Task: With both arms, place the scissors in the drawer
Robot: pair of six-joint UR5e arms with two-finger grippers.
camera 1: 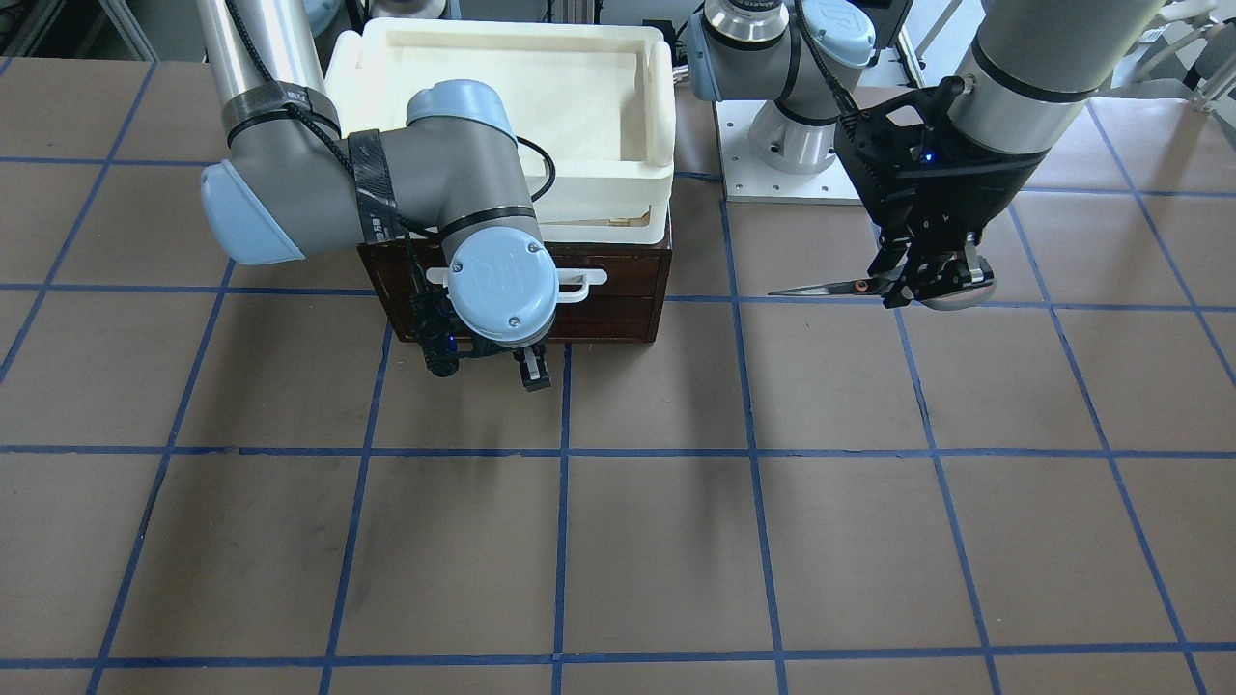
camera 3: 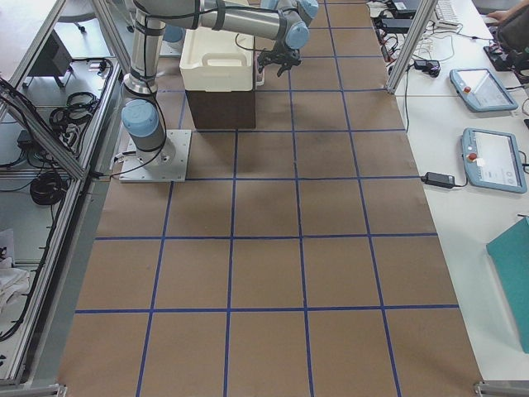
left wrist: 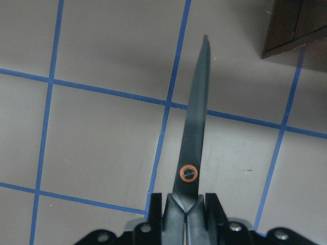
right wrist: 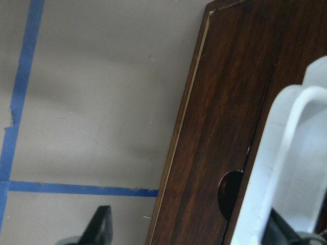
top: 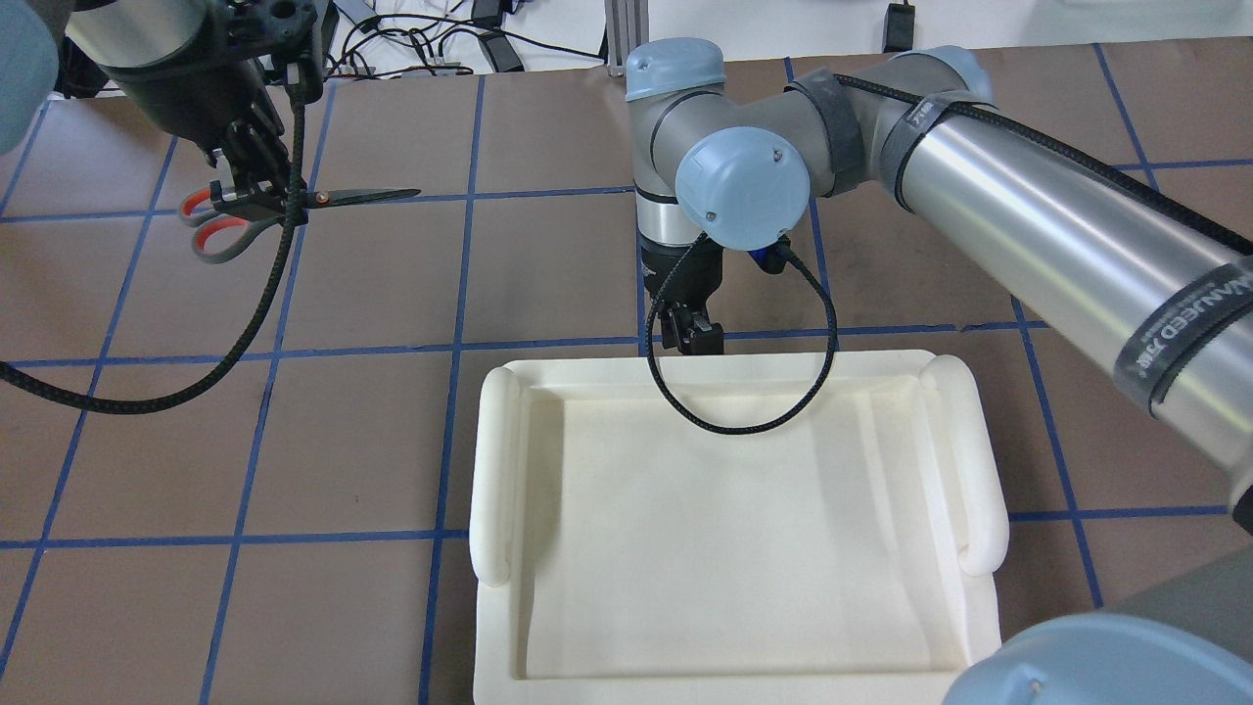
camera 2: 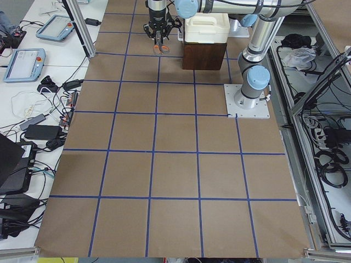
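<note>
- scissors (camera 1: 830,287), blades together, hang above the table (camera 1: 676,541), clamped near the pivot by the left gripper (camera 1: 912,280), tips toward the drawer (camera 1: 618,309).
- right gripper (camera 1: 529,372) spread wide beside the white handle (camera 1: 584,282); drawer looks shut.

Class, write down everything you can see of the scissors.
Small scissors: slim silver blades closed together, orange-ringed pivot, grey handles with orange-red inner loops. Held roughly level, tips towards the dark wooden drawer, by the left gripper, its jaws shut just behind the pivot. Nothing else touches them.
</note>
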